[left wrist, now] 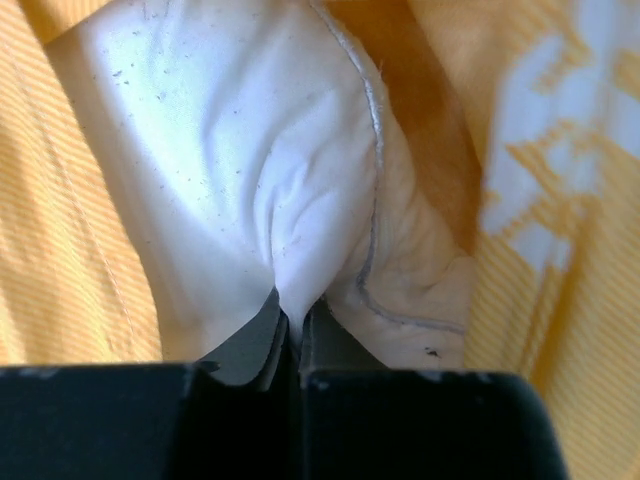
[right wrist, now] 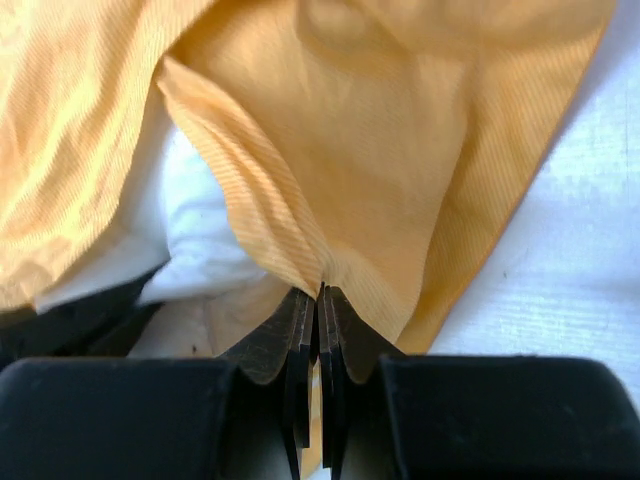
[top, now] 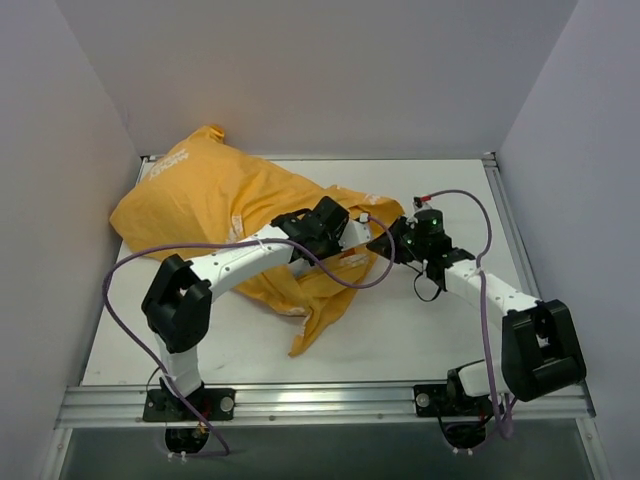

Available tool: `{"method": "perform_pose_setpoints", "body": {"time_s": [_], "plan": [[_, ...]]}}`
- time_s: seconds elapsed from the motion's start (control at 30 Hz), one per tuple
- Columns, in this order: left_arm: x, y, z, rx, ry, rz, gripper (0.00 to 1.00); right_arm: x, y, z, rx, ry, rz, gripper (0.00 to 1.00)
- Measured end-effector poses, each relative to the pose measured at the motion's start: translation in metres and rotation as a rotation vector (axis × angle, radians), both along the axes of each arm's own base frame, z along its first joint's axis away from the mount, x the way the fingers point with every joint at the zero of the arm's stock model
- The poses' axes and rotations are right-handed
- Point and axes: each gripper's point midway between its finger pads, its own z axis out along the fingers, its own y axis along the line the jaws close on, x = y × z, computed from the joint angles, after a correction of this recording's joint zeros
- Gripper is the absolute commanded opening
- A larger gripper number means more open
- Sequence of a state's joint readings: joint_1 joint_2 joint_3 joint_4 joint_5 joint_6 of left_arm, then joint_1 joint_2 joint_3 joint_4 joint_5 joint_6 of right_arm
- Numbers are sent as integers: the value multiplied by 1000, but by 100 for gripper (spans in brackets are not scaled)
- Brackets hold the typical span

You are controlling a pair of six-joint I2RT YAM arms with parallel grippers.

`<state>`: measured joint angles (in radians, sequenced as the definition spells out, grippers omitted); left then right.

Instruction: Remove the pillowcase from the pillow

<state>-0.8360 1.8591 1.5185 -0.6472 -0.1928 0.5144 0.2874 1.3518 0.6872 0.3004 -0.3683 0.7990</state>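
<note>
Left end effector point(left wrist: 293, 320) pinches puffy pillow point(left wrist: 200, 150); right end effector point(right wrist: 318, 297) clamps ribbed pillowcase point(right wrist: 400, 150).

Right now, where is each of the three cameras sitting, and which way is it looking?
Top: above and behind the arms, looking down on the table and pillowcase; both arms show.
Left wrist: on the left arm, looking along the left gripper, shut on the pillow.
Right wrist: on the right arm, looking along the right gripper, shut on the pillowcase.
Shared: both wrist views show pillow and pillowcase up close.
</note>
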Motion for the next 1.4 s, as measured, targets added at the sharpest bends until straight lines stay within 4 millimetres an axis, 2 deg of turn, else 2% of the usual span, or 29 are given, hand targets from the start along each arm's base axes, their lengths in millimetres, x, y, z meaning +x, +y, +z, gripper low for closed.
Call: {"method": "perform_pose_setpoints", "body": {"time_s": [0.13,0.23,0.33,0.43,0.63,0.8,0.93,1.1,1.2,1.33,1.37,1.4], "plan": [[-8,6,13,-15,-28,-58,2,35,-1,26,-16,-51,-11,0],[-16,12,18,-23,-57,-116,2,63,-14,39,-17,-75,-55,0],[-27,13,19,-39,-84,-187,2,78,-29,25,-28,-23,-95,0],[-39,14,22,-69,-97,-250,2,87,-34,-4,-39,73,-95,0],[-50,27,35,-122,-58,-306,2,87,-29,-52,-55,204,-55,0],[-48,50,49,-223,9,-277,2,85,-31,-63,-71,219,-35,0],[-32,63,85,-361,50,-188,2,78,-23,-68,-32,204,12,0],[-29,54,134,-509,91,-97,2,70,-2,-69,-39,167,84,0],[-30,47,152,-570,140,-73,2,67,13,-61,-75,120,121,0],[-25,48,167,-613,158,-19,2,70,13,-38,-95,48,122,0],[-24,48,170,-622,157,-8,2,70,13,-31,-99,27,127,10],[-22,48,172,-631,156,8,2,70,13,-22,-103,1,133,34]]}}
